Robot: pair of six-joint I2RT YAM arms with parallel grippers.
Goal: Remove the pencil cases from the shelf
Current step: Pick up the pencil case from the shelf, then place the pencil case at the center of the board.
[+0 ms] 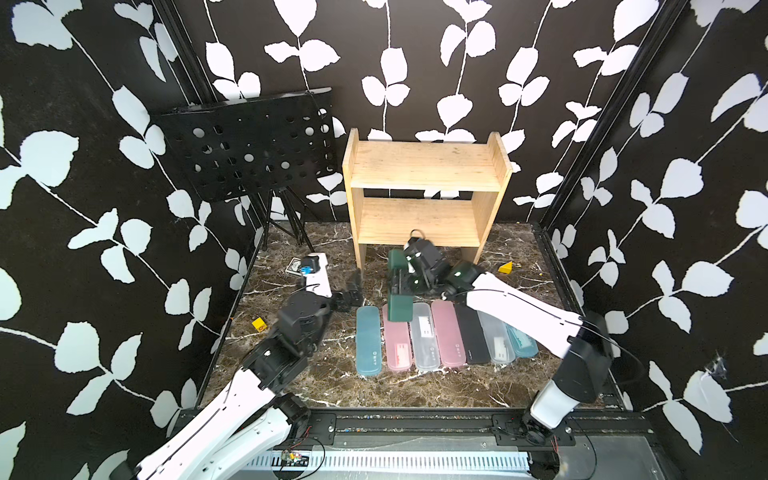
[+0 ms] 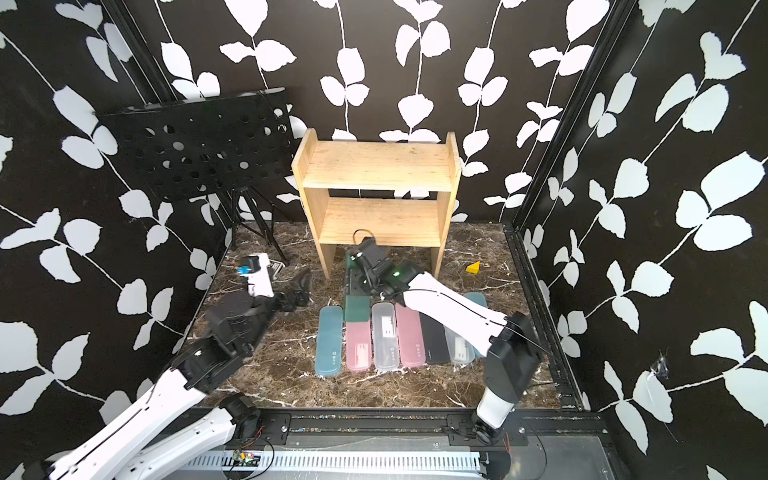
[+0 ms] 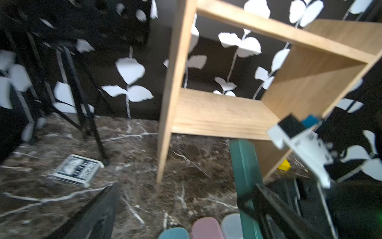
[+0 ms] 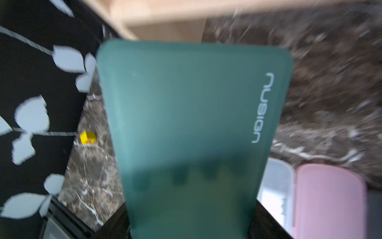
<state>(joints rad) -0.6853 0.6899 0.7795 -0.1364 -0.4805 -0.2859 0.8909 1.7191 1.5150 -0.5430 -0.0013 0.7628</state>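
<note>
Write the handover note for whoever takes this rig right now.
Left gripper: open, empty, beside the row of cases.
Right gripper: shut on the green case, held above the row's far end.
Shelf: both tiers bare.
Seven cases lie side by side on the table in front of the shelf.
Done: all eight cases are off the shelf.
To do: set the green case on the table and release.

"nusign" on dk green case (image 4: 186, 124)
</note>
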